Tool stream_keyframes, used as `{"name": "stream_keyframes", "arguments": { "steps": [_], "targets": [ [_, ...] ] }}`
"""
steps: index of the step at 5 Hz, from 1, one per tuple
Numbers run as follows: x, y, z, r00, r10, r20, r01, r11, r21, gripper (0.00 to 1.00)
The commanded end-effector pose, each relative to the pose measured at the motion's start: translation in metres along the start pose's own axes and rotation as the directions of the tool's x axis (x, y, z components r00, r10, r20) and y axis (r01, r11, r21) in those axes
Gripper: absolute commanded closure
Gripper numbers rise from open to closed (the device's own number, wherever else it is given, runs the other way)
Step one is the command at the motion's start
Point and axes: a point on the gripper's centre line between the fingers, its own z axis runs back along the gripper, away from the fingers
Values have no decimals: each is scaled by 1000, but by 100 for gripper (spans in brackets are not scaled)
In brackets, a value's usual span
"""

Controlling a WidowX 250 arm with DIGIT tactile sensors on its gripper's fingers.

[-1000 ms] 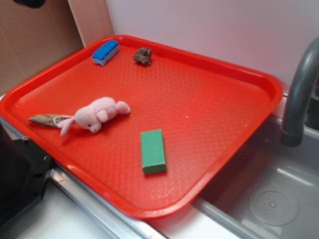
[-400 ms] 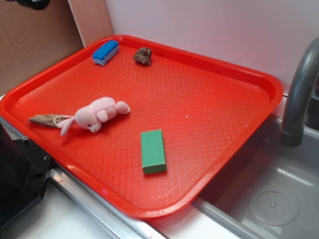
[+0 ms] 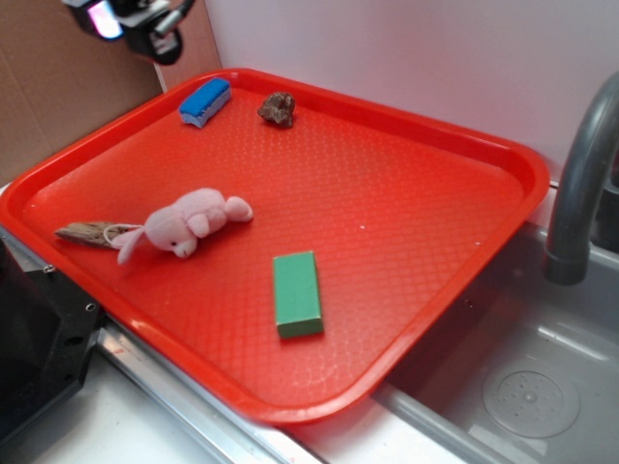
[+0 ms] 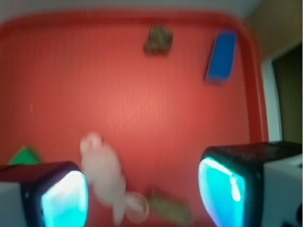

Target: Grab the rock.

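Rock, small, lumpy and dark brown-grey (image 3: 278,108), lay in the exterior view near the far rim of the red plastic tray (image 3: 416,242), well to the right of and below the gripper (image 3: 135,19), which showed only as a dark, partly cropped mass at the top left corner of the frame. How wide the fingers stood could not be told from this view. A blue oblong sponge (image 3: 204,101) sat between the gripper and the rock, just left of the stone.

In the wrist view, blurred, the rock (image 4: 158,39) sat far ahead of the gripper (image 4: 142,189), close to the tray's far rim and roughly on the centre line between the two fingers, slightly toward the right one. The fingers stood wide apart with nothing between them. The blue sponge (image 4: 221,56) lay ahead on the right, beside the rock; a pink plush bunny (image 4: 104,170) lay directly beneath the open gap. The rock looked compact, with no clear long axis. Judging from this, the coming move would be chiefly a forward reach and a descent.
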Motion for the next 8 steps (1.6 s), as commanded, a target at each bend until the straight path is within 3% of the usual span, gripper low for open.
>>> {"name": "stream_keyframes", "arguments": {
  "steps": [1,4,5,6,7,8],
  "targets": [
    [47,1,-60,996,-87,7,87,995,55,0],
    [90,43,-99,1000,-13,4,12,995,99,0],
    [95,47,-113,1000,-5,-2,5,998,63,0],
    [98,35,-130,999,-31,-22,31,999,27,0],
    [103,31,-144,999,-10,-45,11,999,34,0],
    [100,34,-140,999,19,-30,-18,999,34,100]
  ]
}}
